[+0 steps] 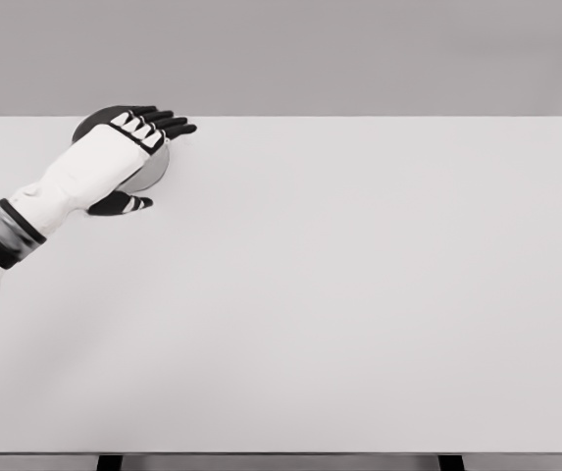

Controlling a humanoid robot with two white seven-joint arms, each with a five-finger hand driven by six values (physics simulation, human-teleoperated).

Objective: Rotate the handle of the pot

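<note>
Far off at the table's (359, 294) left corner, we see a dark round pot (92, 120), mostly hidden under our left hand (128, 142). The fingers (168, 122) lie stretched flat across it and the thumb juts out below; they seem to grip nothing, though we cannot tell for sure. No handle is visible. We judge the pot rigid, smooth, fairly heavy; best held at its handle or rim.

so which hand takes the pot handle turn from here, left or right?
Left. The left hand already lies over the pot at the table's far left corner, fingers extended. No right arm is in view. The handle itself is hidden under the hand.
</note>
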